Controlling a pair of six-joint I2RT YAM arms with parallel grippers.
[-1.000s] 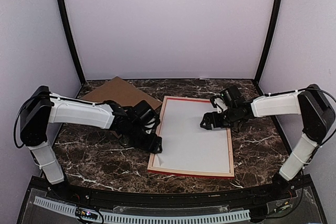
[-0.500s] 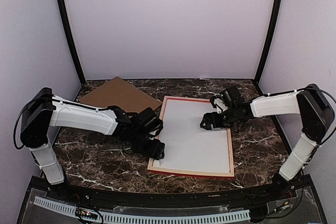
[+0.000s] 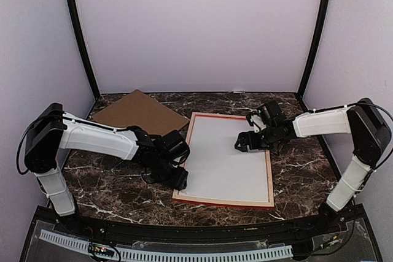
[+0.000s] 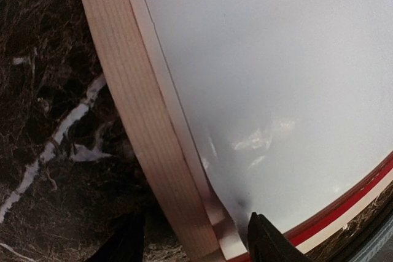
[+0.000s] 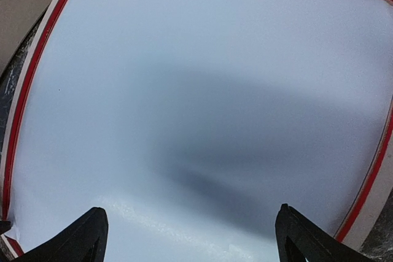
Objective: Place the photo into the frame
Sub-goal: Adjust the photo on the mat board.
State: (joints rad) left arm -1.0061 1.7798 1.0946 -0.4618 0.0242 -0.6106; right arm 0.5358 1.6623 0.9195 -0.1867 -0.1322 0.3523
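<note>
- Marble table (image 3: pixel 110 182), dark brown with white veins, carries the frame (image 3: pixel 183 165), which lies flat near the middle, a little to the right
- Red edging and pale wood sides of the frame (image 4: pixel 141 121) show around a plain white sheet
- That sheet is the photo (image 3: pixel 227 157), white back up, lying inside the frame's rails and filling nearly the whole opening
- At the near-left corner the photo (image 4: pixel 276 59) looks slightly rumpled, with small shiny creases close to the rail
- The left gripper (image 3: pixel 178 179) sits at that near-left corner, its jaws spread
- In the left wrist view the left gripper (image 4: pixel 196 240) straddles the frame's left rail: one of its fingers (image 4: pixel 126 243) is outside over the table (image 4: pixel 49 90), apart from the wood, and the other is on the photo side
- The right gripper (image 3: pixel 241 144) is over the far-right part of the photo, jaws spread wide and pinching nothing
- From the right wrist, the right gripper (image 5: pixel 193 237) shows both fingers (image 5: pixel 86 237) above the white photo (image 5: pixel 202 90), with the frame's (image 5: pixel 23 93) red line curving round it; whether the tips touch the sheet I cannot tell
- A brown backing board (image 3: pixel 144 111) lies flat at the far left of the table, beside the frame's far-left corner
</note>
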